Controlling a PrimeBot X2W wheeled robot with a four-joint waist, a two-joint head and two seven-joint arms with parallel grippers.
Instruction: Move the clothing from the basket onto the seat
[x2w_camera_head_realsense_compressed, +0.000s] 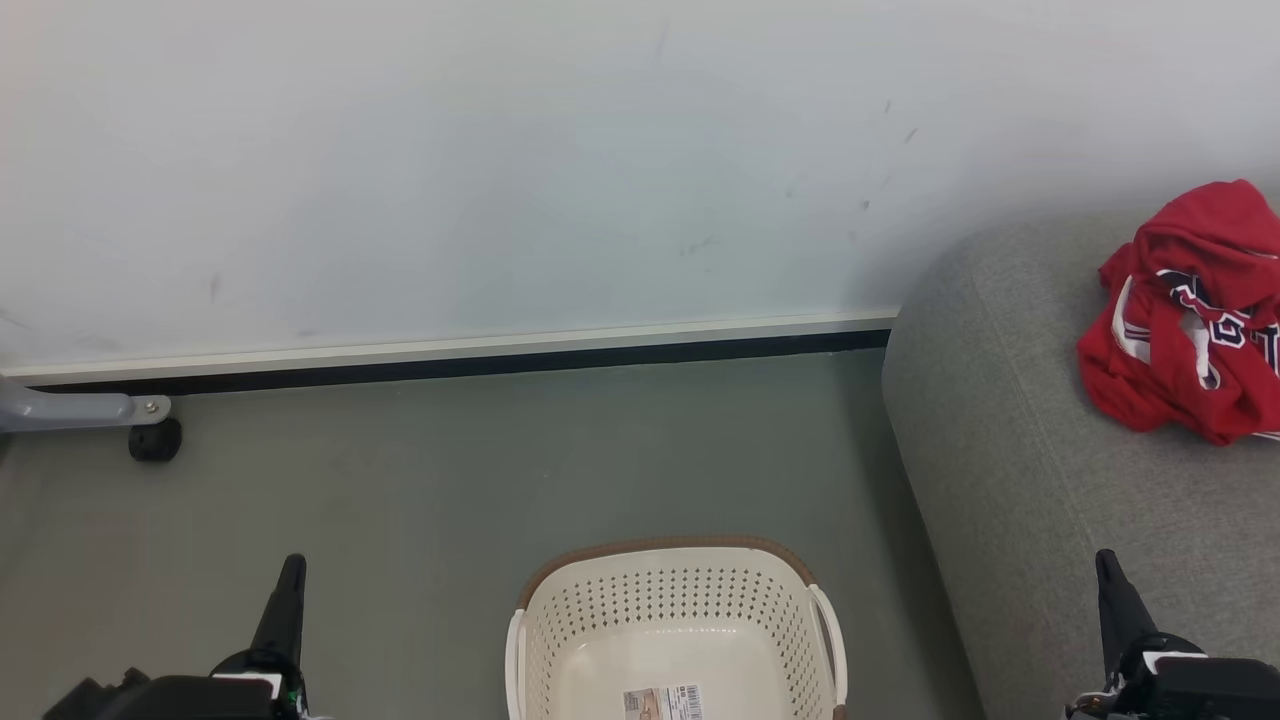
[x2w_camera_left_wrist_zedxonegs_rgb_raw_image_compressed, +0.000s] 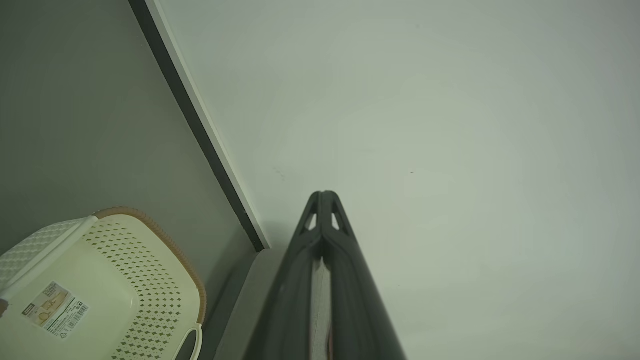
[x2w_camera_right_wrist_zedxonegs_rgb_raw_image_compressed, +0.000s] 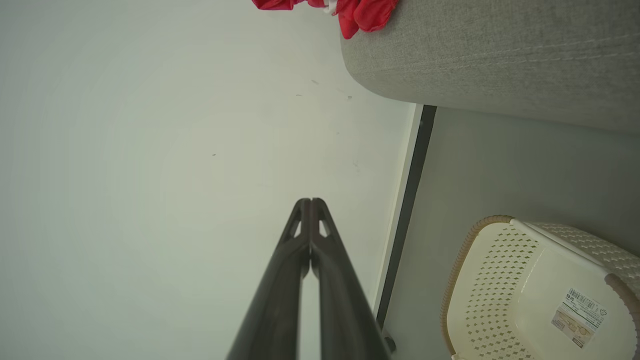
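The red clothing (x2w_camera_head_realsense_compressed: 1190, 315) lies crumpled in a heap on the grey seat (x2w_camera_head_realsense_compressed: 1010, 470) at the right, navy-and-white lettering showing; a bit of the clothing (x2w_camera_right_wrist_zedxonegs_rgb_raw_image_compressed: 360, 11) hangs at the seat's edge (x2w_camera_right_wrist_zedxonegs_rgb_raw_image_compressed: 490, 60) in the right wrist view. The cream basket (x2w_camera_head_realsense_compressed: 675, 630) stands on the floor at bottom centre, holding nothing but a barcode sticker (x2w_camera_head_realsense_compressed: 662, 702) on its floor. My left gripper (x2w_camera_head_realsense_compressed: 292, 566) is shut at the lower left, left of the basket. My right gripper (x2w_camera_head_realsense_compressed: 1104, 560) is shut at the lower right, over the seat's front part. Both hold nothing.
A white wall with a dark baseboard (x2w_camera_head_realsense_compressed: 460, 365) runs behind the grey floor (x2w_camera_head_realsense_compressed: 400, 500). A grey metal leg with a black caster (x2w_camera_head_realsense_compressed: 153, 438) sits at the far left by the wall. The basket (x2w_camera_left_wrist_zedxonegs_rgb_raw_image_compressed: 100, 290) (x2w_camera_right_wrist_zedxonegs_rgb_raw_image_compressed: 540, 290) appears in both wrist views.
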